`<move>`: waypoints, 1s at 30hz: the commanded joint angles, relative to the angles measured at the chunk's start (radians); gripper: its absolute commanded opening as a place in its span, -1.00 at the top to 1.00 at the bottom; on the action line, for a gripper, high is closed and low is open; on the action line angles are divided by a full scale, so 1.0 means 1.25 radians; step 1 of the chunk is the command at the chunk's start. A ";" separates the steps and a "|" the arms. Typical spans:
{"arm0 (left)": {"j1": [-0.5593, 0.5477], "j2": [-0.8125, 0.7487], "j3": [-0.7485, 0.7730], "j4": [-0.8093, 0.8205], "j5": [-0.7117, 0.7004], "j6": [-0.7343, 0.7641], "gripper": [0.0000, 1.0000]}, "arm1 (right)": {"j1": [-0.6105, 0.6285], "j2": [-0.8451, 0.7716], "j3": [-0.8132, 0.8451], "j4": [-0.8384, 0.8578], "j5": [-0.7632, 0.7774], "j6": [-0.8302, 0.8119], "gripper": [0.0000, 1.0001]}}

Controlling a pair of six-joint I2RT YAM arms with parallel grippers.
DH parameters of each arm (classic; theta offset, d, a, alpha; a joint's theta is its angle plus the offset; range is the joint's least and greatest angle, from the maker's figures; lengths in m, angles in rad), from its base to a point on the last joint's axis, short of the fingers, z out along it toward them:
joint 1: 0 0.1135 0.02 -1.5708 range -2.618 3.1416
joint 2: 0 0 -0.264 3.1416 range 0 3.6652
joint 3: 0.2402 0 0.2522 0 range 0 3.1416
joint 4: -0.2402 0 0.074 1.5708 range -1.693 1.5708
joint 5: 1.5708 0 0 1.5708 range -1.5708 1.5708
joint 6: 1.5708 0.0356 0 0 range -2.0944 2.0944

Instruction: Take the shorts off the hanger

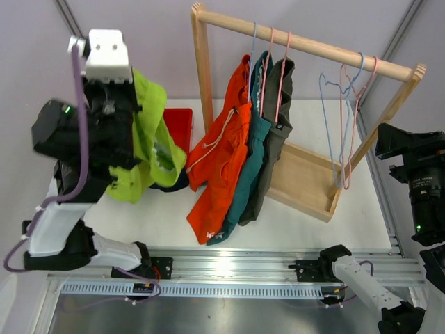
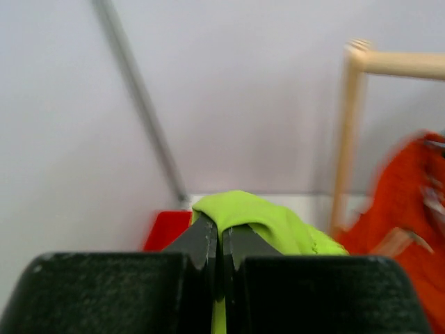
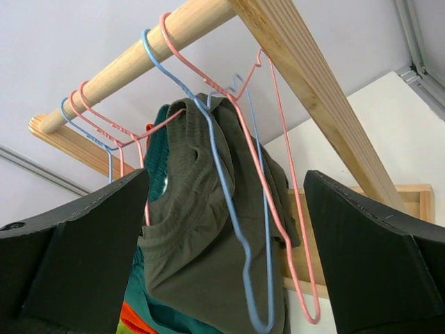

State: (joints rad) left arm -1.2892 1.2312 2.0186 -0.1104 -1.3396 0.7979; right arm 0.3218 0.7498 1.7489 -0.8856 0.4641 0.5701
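The left gripper is clamped on the lime green shorts, held up left of the wooden rack. The right gripper is spread wide near 3 pairs on hangers: orange shorts, teal shorts, dark grey shorts.

The two black fingers of the left gripper are seen pressed together on a fold of soft lime green fabric shorts. Behind the shorts and to their left, a red flat object is partly shown. To their right, a pale wooden rack post stands upright, and blurred orange fabric shorts hang beyond it.
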 commanded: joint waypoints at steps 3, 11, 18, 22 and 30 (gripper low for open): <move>0.337 0.105 0.225 -0.282 0.240 -0.209 1.00 | 0.010 -0.029 -0.005 -0.016 0.003 -0.029 -0.99; 0.687 0.245 0.341 -0.336 0.393 -0.390 1.00 | 0.017 -0.056 -0.039 -0.013 -0.050 -0.050 -0.99; 1.021 0.398 0.323 -0.493 0.694 -0.714 1.00 | 0.017 -0.104 -0.060 0.006 -0.099 -0.087 -0.98; 1.061 0.453 0.259 -0.493 0.738 -0.744 1.00 | 0.016 -0.136 -0.080 0.104 -0.219 -0.125 -0.99; 1.066 0.515 0.173 -0.601 0.719 -0.839 -0.98 | -0.018 -0.038 -0.034 0.286 -0.613 -0.168 -0.99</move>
State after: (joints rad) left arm 0.0422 1.9011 2.2353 -0.7994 -0.4576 -0.1532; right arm 0.3202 0.6010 1.6508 -0.6590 -0.0677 0.3904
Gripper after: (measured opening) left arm 0.985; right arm 0.992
